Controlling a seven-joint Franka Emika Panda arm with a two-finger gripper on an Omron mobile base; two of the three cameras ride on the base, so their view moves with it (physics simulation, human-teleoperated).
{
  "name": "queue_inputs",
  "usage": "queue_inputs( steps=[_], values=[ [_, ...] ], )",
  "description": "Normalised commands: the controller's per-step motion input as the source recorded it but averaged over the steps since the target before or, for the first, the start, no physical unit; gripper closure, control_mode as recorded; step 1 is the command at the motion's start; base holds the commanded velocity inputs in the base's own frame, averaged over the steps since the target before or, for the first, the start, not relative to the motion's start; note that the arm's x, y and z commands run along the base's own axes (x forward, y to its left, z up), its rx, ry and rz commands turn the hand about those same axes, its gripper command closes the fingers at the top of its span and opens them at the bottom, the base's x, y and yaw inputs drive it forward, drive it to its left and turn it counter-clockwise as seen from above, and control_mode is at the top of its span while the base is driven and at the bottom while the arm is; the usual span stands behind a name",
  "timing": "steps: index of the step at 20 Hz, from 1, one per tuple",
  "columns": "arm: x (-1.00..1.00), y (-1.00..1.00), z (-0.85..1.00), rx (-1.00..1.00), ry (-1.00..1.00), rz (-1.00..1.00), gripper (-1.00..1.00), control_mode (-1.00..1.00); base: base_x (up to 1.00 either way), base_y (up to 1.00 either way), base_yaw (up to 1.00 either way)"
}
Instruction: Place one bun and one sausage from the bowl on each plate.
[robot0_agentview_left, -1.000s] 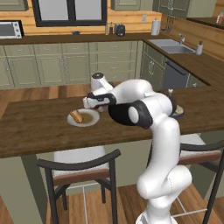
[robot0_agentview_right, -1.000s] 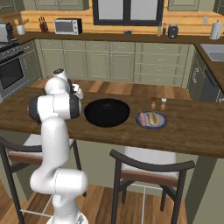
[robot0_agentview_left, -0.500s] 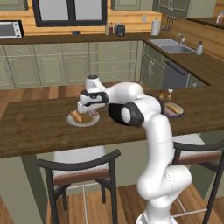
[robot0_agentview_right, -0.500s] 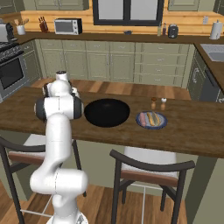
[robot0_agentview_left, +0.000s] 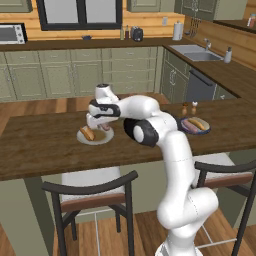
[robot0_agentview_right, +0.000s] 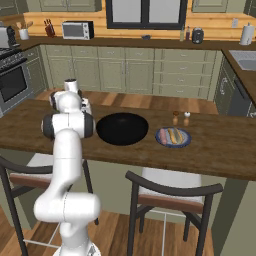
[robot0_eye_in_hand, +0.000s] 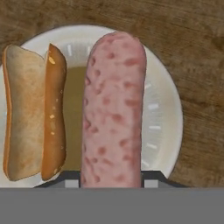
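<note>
On the left of the desk (robot0_agentview_left: 45, 145), the white plate (robot0_agentview_left: 94, 138) is seen with a bun (robot0_agentview_left: 87, 133) already lying on it, at the plate's left side. The claw (robot0_agentview_left: 98, 126) is held just over this plate, shut on the sausage (robot0_eye_in_hand: 113, 109). In the hand view the sausage hangs lengthwise above the plate's tan centre, just beside the bun and parallel to it, so it is judged to be lined up for release next to the bun, not on top of it. Whether the sausage is touching the plate cannot be told.

Middle: the black bowl (robot0_agentview_right: 122, 128) is seen with nothing visible inside.

Right: the greyish-blue plate (robot0_agentview_right: 173, 137) is already loaded with a bun and a sausage, just near of two small shakers (robot0_agentview_right: 180, 118). The release is judged to be the last step.
</note>
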Motion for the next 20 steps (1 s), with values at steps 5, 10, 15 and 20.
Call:
queue_inputs(
  steps=[5,10,15,20],
  values=[
    [-0.26,0.00,-0.25,0.00,-0.10,-0.07,-1.00,-1.00,0.00,0.00,0.00],
    [-0.02,0.03,-0.21,0.00,-0.09,-0.02,-1.00,-1.00,0.00,0.00,0.00],
    [0.00,0.00,-0.14,0.00,-0.06,-0.01,-1.00,-1.00,0.00,0.00,0.00],
    [-0.01,-0.18,0.22,-0.04,-0.02,-0.04,-1.00,-1.00,0.00,0.00,0.00]
  ],
)
